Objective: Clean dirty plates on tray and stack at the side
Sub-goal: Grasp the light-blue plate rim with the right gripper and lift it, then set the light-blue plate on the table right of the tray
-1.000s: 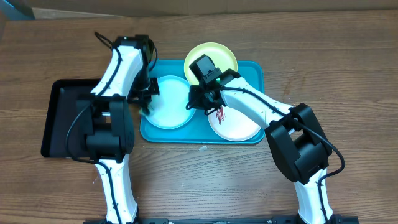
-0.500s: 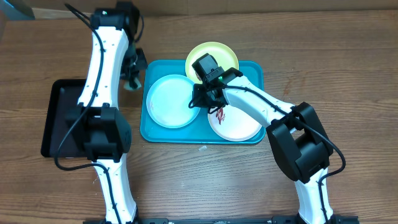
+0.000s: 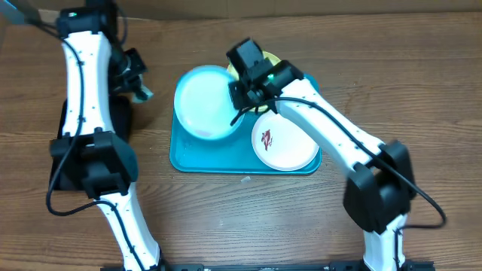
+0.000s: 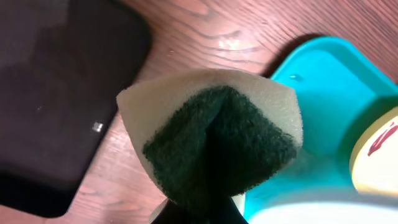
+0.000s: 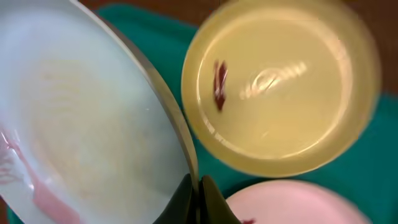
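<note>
Over tray (image 3: 190, 155) left end | right pincer (image 3: 237, 102) clamps tilted blue plate (image 3: 202, 104) rim | left pincer (image 3: 138, 89) pinches sponge (image 4: 214, 137)

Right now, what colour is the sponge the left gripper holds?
The sponge is dark green backed by cream foam; left wrist view shows it best.

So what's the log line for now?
left gripper: holds sponge | right gripper: pinches pale blue plate rim | white plate: smeared, on tray

Right gripper (image 3: 242, 96) pinches the pale blue plate (image 3: 200, 104) over the tray (image 3: 207, 156).
</note>
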Controlling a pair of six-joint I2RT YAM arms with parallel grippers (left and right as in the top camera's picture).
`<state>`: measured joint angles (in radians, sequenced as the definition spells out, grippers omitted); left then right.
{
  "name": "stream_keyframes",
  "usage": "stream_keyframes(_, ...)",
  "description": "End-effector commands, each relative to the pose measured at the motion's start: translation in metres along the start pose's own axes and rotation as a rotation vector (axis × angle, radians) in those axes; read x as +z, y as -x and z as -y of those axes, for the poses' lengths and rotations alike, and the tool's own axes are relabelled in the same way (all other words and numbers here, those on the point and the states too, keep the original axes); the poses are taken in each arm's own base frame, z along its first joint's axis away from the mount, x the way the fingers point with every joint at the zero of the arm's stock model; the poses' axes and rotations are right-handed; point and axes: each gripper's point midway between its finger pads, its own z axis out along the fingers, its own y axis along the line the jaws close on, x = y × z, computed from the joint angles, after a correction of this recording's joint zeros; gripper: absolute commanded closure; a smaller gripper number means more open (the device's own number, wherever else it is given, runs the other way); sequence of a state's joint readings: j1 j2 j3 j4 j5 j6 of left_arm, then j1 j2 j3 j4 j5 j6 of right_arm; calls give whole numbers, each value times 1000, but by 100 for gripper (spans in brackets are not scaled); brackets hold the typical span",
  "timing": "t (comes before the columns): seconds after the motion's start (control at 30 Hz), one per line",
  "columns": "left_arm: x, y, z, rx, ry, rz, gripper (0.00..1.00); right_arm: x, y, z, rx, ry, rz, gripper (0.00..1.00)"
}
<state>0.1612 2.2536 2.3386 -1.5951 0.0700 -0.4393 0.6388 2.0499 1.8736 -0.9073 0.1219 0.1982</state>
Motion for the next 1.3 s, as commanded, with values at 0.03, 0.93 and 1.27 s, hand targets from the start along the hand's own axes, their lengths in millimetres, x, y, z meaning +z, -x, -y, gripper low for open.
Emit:
stream_keyframes(0.03, -10, 5, -9, -60, -70, -10, 96, -71, 50, 28, -239, -349, 231, 96)
stream_keyframes(0.93, -11, 8, -18, -27, -66, -9, 96, -160, 83, -38, -832, -910, 365, 96)
stream_keyframes(1.27, -11, 5, -19, -27, -62, -20, 96, -108, 54, -44, -582, -523, 351, 96)
